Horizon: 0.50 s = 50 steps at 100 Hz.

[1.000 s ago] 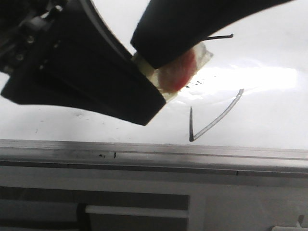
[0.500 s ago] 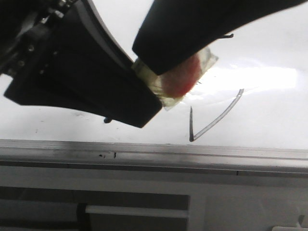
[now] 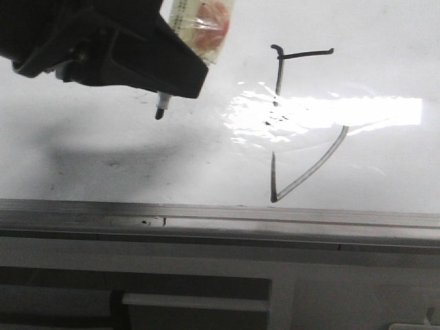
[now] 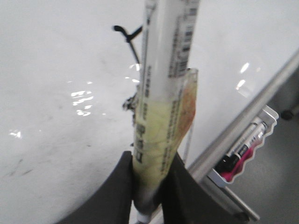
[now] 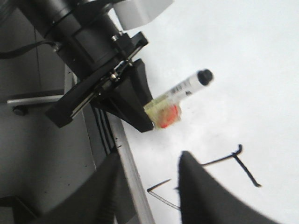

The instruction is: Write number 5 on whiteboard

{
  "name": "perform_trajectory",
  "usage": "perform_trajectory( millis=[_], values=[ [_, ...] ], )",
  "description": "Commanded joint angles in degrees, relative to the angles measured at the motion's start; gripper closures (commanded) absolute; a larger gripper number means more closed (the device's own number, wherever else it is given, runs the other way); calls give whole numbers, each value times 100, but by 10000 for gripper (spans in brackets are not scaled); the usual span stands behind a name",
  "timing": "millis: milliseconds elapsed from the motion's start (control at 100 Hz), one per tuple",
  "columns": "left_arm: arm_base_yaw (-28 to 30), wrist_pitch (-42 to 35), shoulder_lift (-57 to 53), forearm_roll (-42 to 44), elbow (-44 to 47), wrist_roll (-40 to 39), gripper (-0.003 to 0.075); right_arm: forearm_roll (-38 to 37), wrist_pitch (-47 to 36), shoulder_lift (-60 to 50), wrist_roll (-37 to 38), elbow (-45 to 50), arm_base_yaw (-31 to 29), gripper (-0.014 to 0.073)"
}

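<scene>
Left hand (image 3: 180,65) seen clamped tight on taped marker (image 4: 161,112), black tip held clear of whiteboard (image 3: 103,137), off to left of strokes. Number 5 (image 3: 302,124) shown drawn in thin black line near board's grey edge rail (image 3: 220,216): top bar, stem, pointed belly. Right hand (image 5: 147,186) pictured above board with fingers spread, nothing gripped. Spare markers (image 4: 243,147) noted in tray (image 4: 233,179) beside rail.

We see a glossy white whiteboard (image 3: 103,137) with a brushed aluminium rail (image 3: 220,220), matt black plastic fingers (image 3: 137,62), and a marker (image 4: 163,93) wrapped in shiny clear tape.
</scene>
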Motion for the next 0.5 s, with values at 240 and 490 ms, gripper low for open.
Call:
perform_trajectory(
  millis=[240, 490],
  values=[
    [2, -1492, 590, -1491, -2, -175, 741, -234, 503, -760, 192, -184, -18, 656],
    [2, -1652, 1006, -1911, -2, -175, 741, -238, 518, -759, 451, -161, -18, 656]
  ],
)
